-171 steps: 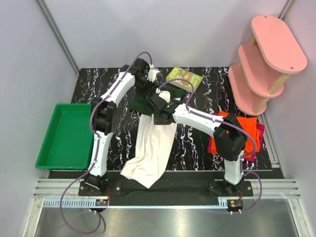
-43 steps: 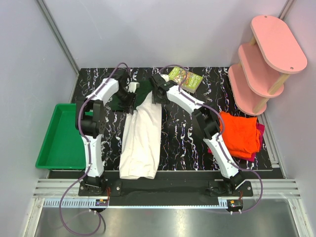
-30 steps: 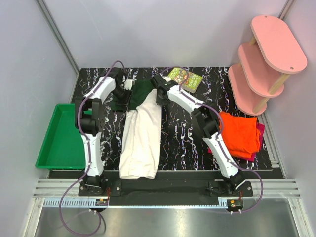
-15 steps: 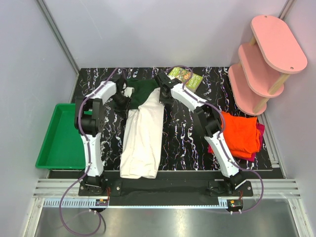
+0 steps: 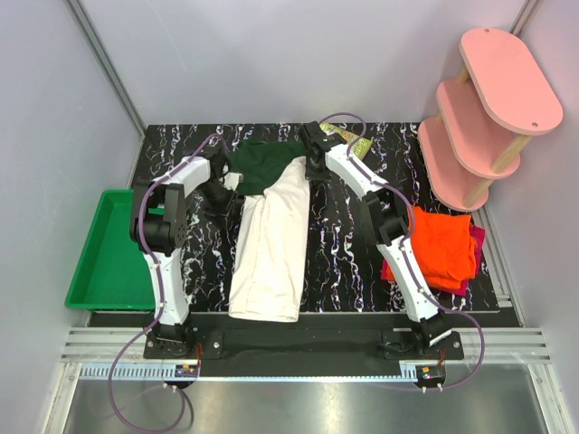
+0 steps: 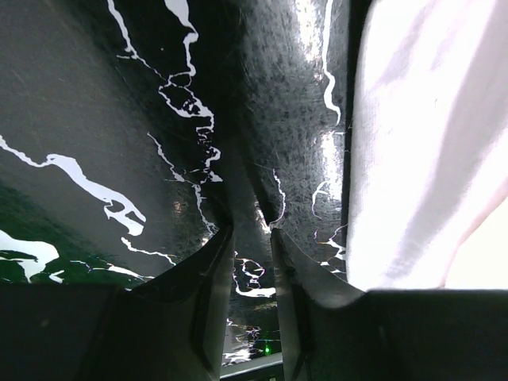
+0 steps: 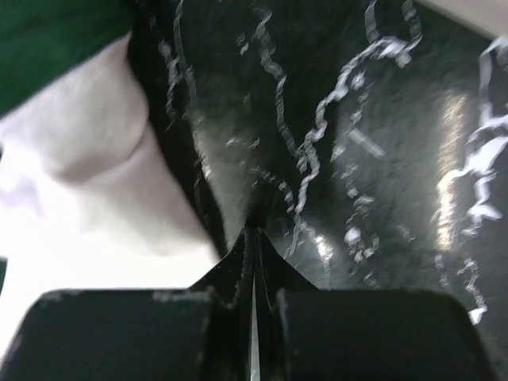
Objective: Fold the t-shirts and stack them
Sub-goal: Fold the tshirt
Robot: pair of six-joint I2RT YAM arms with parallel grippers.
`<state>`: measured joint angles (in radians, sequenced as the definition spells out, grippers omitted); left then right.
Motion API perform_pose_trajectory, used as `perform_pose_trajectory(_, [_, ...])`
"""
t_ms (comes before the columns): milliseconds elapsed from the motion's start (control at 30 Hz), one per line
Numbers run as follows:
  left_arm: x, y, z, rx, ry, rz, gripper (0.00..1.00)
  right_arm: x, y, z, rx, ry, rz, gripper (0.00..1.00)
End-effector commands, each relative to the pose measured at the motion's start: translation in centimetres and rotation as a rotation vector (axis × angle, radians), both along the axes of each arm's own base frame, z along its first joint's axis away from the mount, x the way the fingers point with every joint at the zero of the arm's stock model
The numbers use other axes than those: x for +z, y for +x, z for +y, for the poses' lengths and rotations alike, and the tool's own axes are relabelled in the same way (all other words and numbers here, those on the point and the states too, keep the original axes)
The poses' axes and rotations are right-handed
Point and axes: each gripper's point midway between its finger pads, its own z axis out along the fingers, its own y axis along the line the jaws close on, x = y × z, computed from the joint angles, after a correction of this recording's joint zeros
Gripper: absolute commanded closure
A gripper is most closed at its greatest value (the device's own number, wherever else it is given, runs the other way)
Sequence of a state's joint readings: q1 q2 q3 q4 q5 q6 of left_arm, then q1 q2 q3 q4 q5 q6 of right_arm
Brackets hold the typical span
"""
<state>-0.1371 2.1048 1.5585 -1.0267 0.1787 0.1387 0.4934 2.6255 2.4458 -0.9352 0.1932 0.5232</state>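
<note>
The cream-white t-shirt (image 5: 271,240) with a dark green sleeve (image 5: 262,167) lies lengthwise on the black marbled table, green part at the far end. My left gripper (image 5: 221,185) is just left of its far end, low over bare table. In the left wrist view its jaws (image 6: 248,226) stand slightly apart with nothing between them and the white cloth (image 6: 421,143) to the right. My right gripper (image 5: 317,161) is at the shirt's far right corner. In the right wrist view it (image 7: 252,232) is shut and empty, beside the cloth edge (image 7: 103,182). The orange shirt (image 5: 443,242) lies on a magenta-red one (image 5: 475,237) at the right.
A green tray (image 5: 118,249) sits off the table's left edge. A pink tiered shelf (image 5: 488,108) stands at the far right. The small green book (image 5: 355,139) lies at the far edge, mostly behind my right arm.
The shirt has been drawn a little to the right and laid flatter. My left gripper has let go and sits left of it. My right gripper has moved right, off the cloth.
</note>
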Motion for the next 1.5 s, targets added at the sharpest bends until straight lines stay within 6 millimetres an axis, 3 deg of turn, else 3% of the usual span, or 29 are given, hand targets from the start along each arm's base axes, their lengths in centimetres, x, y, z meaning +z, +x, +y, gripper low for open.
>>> perform_pose_trajectory(0, [1.2,2.2,-0.1,0.016,-0.007,-0.08,0.68,-1.2,0.7,-3.0,-0.015,-0.071,0.041,1.0])
perform_pose_trajectory(200, [1.2,2.3,-0.8,0.033,-0.042,-0.07,0.68,-1.2,1.8,-3.1,-0.01,-0.022,0.036,1.0])
perform_pose_trajectory(333, [2.2,2.5,-1.0,0.034,-0.067,-0.106,0.7,0.5,2.0,-2.9,-0.01,-0.02,0.0,0.98])
perform_pose_trajectory(367, [3.5,3.1,-1.1,0.04,-0.085,-0.156,0.7,3.3,2.7,-2.9,-0.024,-0.013,-0.067,0.96])
perform_pose_trajectory(433, [5.4,3.6,-1.4,0.042,-0.123,-0.211,0.7,5.0,3.0,-2.8,-0.028,-0.027,-0.136,0.84])
perform_pose_trajectory(467, [6.3,3.9,-1.2,0.047,-0.135,-0.24,0.7,9.0,2.7,-2.1,-0.015,-0.013,-0.211,0.79])
perform_pose_trajectory(500, [8.2,4.2,-1.2,0.045,-0.147,-0.292,0.7,10.5,2.3,-1.9,-0.012,-0.023,-0.24,0.72])
perform_pose_trajectory(533, [8.8,3.9,-1.2,0.047,-0.162,-0.304,0.69,10.7,1.5,-2.1,-0.011,-0.053,-0.247,0.59])
perform_pose_trajectory(567, [9.5,3.6,-1.2,0.05,-0.176,-0.326,0.69,13.6,0.2,-0.8,0.035,-0.054,-0.292,0.53])
perform_pose_trajectory(600, [10.3,2.5,-1.2,0.047,-0.188,-0.342,0.66,12.5,-1.4,-1.0,0.047,-0.091,-0.261,0.48])
perform_pose_trajectory(633, [10.7,1.9,-1.2,0.043,-0.197,-0.352,0.64,12.8,-2.2,-0.9,0.04,-0.099,-0.271,0.41])
perform_pose_trajectory(667, [10.8,1.2,-1.3,0.029,-0.201,-0.354,0.62,14.8,-3.9,0.2,0.062,-0.07,-0.298,0.4])
perform_pose_trajectory(700, [11.0,-0.3,-1.1,0.022,-0.197,-0.357,0.61,12.2,-6.1,-0.2,0.079,-0.094,-0.237,0.4])
perform_pose_trajectory(733, [10.9,-1.0,-0.8,0.019,-0.187,-0.358,0.6,14.4,-6.8,0.6,0.071,-0.044,-0.297,0.39])
perform_pose_trajectory(767, [10.9,-1.7,-0.5,0.007,-0.174,-0.365,0.6,14.1,-8.3,1.3,0.085,-0.037,-0.296,0.4])
perform_pose_trajectory(800, [10.2,-2.9,0.0,0.005,-0.153,-0.348,0.6,12.0,-10.2,0.7,0.087,-0.057,-0.255,0.41])
perform_pose_trajectory(833, [11.0,-3.5,0.3,-0.001,-0.145,-0.384,0.6,13.1,-11.1,1.1,0.063,-0.004,-0.276,0.42])
perform_pose_trajectory(867, [11.1,-4.0,0.6,-0.005,-0.135,-0.396,0.59,12.6,-12.0,1.2,0.056,0.008,-0.265,0.44])
perform_pose_trajectory(900, [10.8,-5.0,1.0,-0.005,-0.12,-0.39,0.59,11.0,-14.0,1.5,0.072,-0.004,-0.23,0.44])
perform_pose_trajectory(967, [12.3,-5.9,1.3,-0.006,-0.114,-0.451,0.55,11.1,-16.0,2.1,0.058,0.024,-0.234,0.46])
perform_pose_trajectory(1000, [12.3,-6.5,1.6,-0.004,-0.101,-0.459,0.49,10.0,-18.3,3.0,0.097,0.009,-0.213,0.46])
perform_pose_trajectory(1067, [14.3,-7.2,1.8,0.01,-0.102,-0.539,0.31,10.0,-20.2,3.9,0.102,0.011,-0.232,0.46])
perform_pose_trajectory(1167, [15.7,-8.3,1.6,0.034,-0.126,-0.598,0.17,8.6,-24.0,5.4,0.1,0.033,-0.204,0.46])
perform_pose_trajectory(1300, [15.9,-9.9,0.7,0.038,-0.187,-0.589,0.19,5.7,-29.1,6.4,0.08,0.041,-0.161,0.46])
perform_pose_trajectory(1467, [15.4,-11.3,0.1,0.021,-0.225,-0.543,0.28,3.1,-34.8,8.8,0.087,0.055,-0.122,0.43])
